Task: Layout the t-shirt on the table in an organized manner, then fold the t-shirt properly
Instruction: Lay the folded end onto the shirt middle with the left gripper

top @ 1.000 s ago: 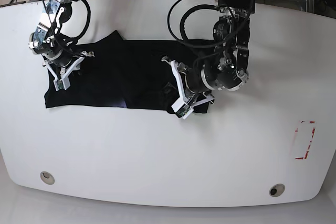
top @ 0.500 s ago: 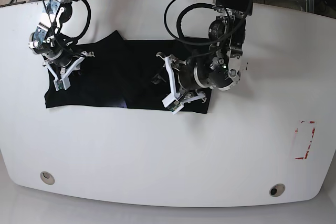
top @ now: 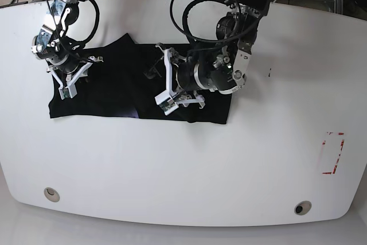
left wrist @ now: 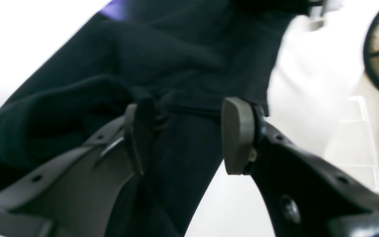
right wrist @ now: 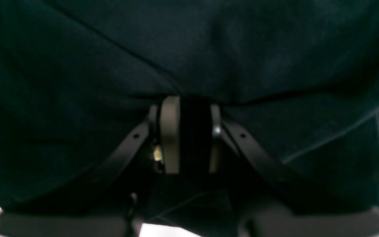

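— What's on the table [top: 172, 164]?
— A black shirt [top: 114, 87] spread at its far left; red tape [top: 333, 153] near the right edge — two grey grommets [top: 51, 194] along the front

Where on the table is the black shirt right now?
In the base view the black t-shirt lies spread on the white table's far-left part, between the right gripper and left gripper.

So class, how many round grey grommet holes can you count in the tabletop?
2: one grommet hole sits near the front-left edge, the other grommet hole near the front-right edge. Arms and t-shirt could hide more.
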